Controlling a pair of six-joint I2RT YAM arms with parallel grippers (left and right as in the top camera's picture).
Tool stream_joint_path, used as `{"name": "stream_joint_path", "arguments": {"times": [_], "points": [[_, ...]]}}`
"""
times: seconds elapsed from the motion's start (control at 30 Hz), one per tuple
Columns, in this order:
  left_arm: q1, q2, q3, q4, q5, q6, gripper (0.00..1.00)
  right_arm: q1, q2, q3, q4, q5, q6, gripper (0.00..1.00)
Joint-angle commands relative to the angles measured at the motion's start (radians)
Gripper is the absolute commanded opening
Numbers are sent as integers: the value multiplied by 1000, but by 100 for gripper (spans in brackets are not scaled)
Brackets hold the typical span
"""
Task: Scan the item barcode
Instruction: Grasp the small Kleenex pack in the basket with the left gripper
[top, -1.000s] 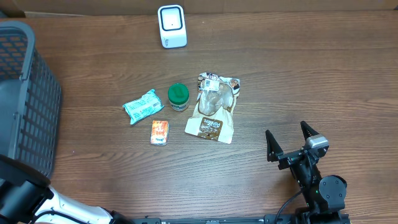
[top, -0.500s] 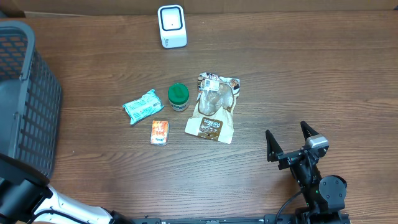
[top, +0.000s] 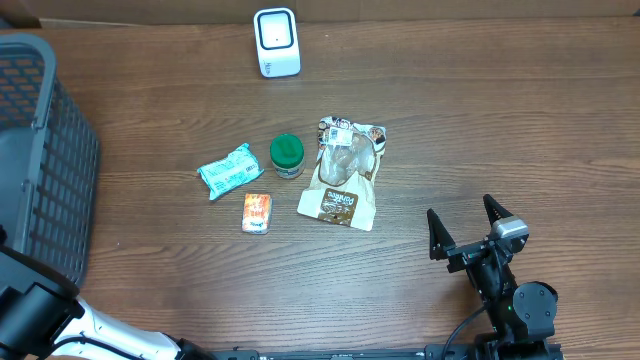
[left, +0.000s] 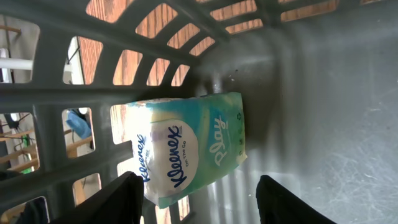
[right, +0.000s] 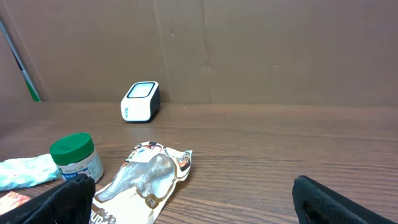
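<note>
Inside the grey basket (left: 323, 93) a green and white Kleenex tissue pack (left: 193, 155) lies against the slotted wall. My left gripper (left: 199, 202) is open just in front of it, the pack's lower corner between the fingers, close to the left finger and well apart from the right one. The white barcode scanner (top: 276, 42) stands at the table's far edge, also the scanner (right: 140, 101) in the right wrist view. My right gripper (top: 467, 228) hovers wide open and holds nothing near the front right of the table.
On the table's middle lie a teal packet (top: 230, 170), a green-lidded jar (top: 287, 155), a brown snack pouch (top: 343, 175) and a small orange packet (top: 257, 212). The basket (top: 40, 150) fills the left side. A cardboard wall (right: 249, 43) backs the table.
</note>
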Motion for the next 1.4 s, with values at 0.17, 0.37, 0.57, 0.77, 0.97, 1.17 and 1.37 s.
{"name": "stream_joint_path", "arguments": {"times": [0.17, 0.37, 0.57, 0.77, 0.97, 1.17, 1.37], "points": [[11, 14, -12, 12, -59, -14, 59, -5, -10, -11, 4, -5, 8, 100], [13, 14, -68, 76, -66, -14, 58, -5, -10, -11, 4, -5, 8, 100], [13, 14, -76, 110, -65, -14, 49, -5, -10, -11, 4, -5, 8, 100], [13, 14, -76, 111, -30, -14, 5, -5, -10, -11, 4, -5, 8, 100], [12, 14, -76, 124, -8, -14, 4, -5, -10, -11, 4, -5, 8, 100], [11, 14, -76, 175, 68, 39, 9, -5, -10, -11, 4, -5, 8, 100], [10, 16, -76, 252, 250, 232, 30, -5, -10, -11, 4, -5, 8, 100]]}}
